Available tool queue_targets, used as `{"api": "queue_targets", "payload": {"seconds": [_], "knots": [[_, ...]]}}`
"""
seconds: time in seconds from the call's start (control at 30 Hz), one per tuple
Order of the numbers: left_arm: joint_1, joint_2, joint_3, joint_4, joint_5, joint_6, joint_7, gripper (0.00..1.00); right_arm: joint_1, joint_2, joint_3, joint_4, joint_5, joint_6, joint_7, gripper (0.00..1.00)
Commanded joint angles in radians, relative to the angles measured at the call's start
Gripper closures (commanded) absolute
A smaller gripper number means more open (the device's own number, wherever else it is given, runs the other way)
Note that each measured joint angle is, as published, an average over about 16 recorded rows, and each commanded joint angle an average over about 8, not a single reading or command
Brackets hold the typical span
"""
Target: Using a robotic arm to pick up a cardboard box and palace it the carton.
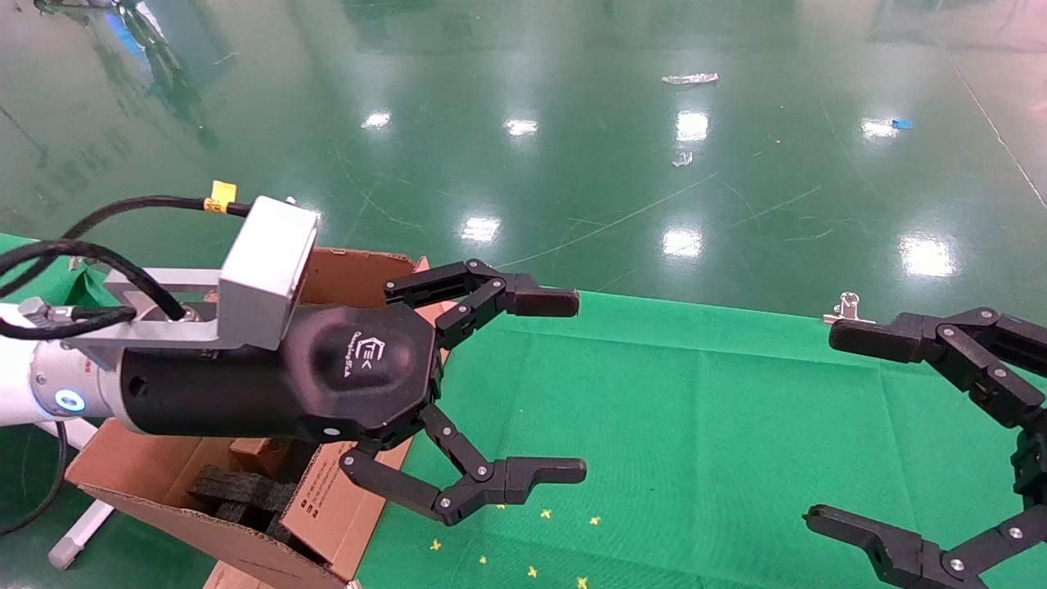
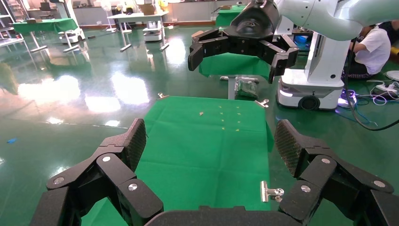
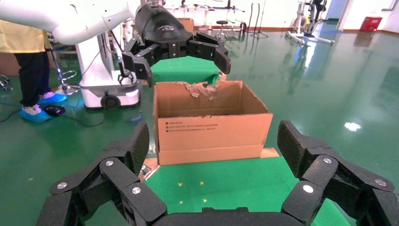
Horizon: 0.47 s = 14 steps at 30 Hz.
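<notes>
The robotic arm, my left one, with its grey camera box [image 1: 266, 270], hangs over the carton's near side. Its gripper [image 1: 577, 386] is open and empty above the green table; it also shows in the left wrist view [image 2: 211, 143] and the right wrist view [image 3: 186, 66]. The carton [image 1: 327, 507] stands at the table's left end with its flaps up, one torn ragged [image 3: 200, 89], and black foam [image 1: 237, 491] inside. It faces the right wrist camera [image 3: 211, 127]. My right gripper [image 1: 822, 425] is open and empty at the right [image 3: 211, 146]. The small cardboard box is in the carton, beside the foam.
The green cloth [image 1: 695, 409] covers the table, held by metal clips [image 1: 847, 307] [image 2: 270, 192], with small yellow marks [image 1: 532, 540] near the front. Glossy green floor lies beyond the far edge. A person [image 3: 28, 61] stands behind the robot's base.
</notes>
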Motion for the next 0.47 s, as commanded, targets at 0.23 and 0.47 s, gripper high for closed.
{"api": "queue_targets", "payload": {"seconds": [0.23, 0.47], "knots": [[0.000, 0.000, 0.000, 0.000, 0.000, 0.000, 0.000, 0.00, 0.000, 0.000, 0.000, 0.000, 0.000, 0.000, 0.000, 0.00], [0.000, 0.000, 0.000, 0.000, 0.000, 0.000, 0.000, 0.00, 0.000, 0.000, 0.000, 0.000, 0.000, 0.000, 0.000, 0.00]]}}
